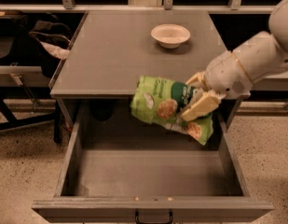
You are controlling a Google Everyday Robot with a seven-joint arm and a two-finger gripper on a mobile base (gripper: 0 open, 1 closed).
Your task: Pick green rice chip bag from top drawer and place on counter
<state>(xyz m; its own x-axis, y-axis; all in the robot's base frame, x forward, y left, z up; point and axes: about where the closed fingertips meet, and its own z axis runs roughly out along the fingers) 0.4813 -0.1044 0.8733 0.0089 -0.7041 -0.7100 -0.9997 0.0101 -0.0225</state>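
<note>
The green rice chip bag (157, 104) hangs in the air above the open top drawer (153, 171), level with the counter's front edge. My gripper (197, 97) comes in from the right and is shut on the bag's right half, one cream finger across its front. The bag lies sideways, its left end over the counter edge. The counter (125, 50) is the grey cabinet top behind it. The drawer is pulled fully out, its grey bottom bare, its dark handle (154, 217) at the bottom of the view.
A white bowl (170, 34) stands at the back right of the counter. My white arm (255, 59) crosses the right side. Dark chairs and bags (41, 41) stand left of the cabinet. Speckled floor lies on both sides of the drawer.
</note>
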